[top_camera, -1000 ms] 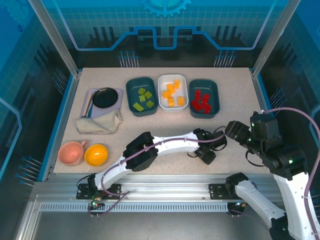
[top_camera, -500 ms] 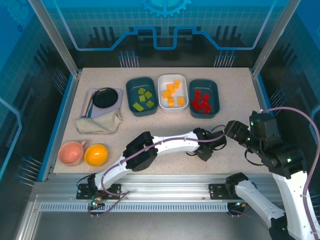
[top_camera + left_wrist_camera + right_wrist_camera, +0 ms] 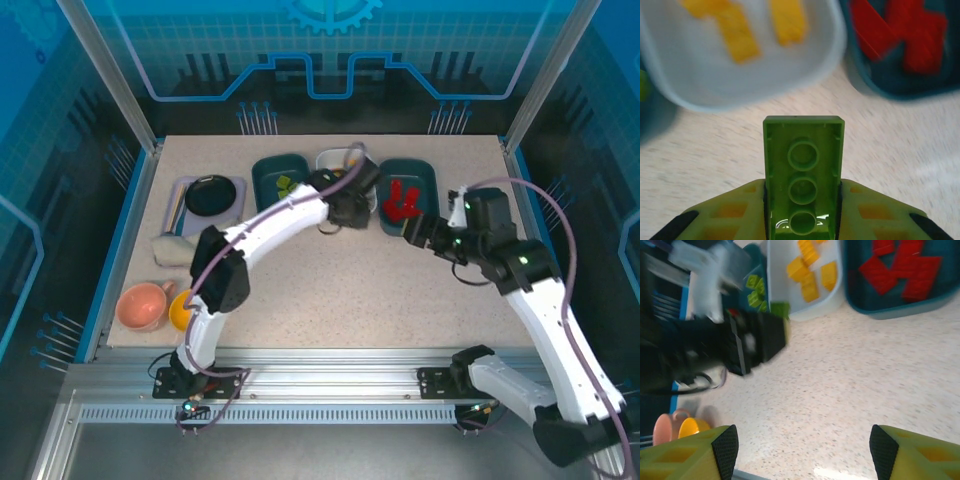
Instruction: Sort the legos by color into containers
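My left gripper is shut on a light green lego, held hollow side up just in front of the white tray of orange-yellow legos. From above, the left gripper sits between the left teal tray holding green legos and the right teal tray holding red legos. My right gripper hovers by the right teal tray's near edge. The right gripper is open over bare table, with the held green lego ahead of it.
A black round dish on a grey tray and a folded beige cloth lie at the left. A pink cup and a yellow bowl stand near the front left, the bowl partly behind my left arm.
My left gripper closed on the green lego at the front right of the table and swung up and left to the trays. My right arm moved forward and left toward the right teal tray.
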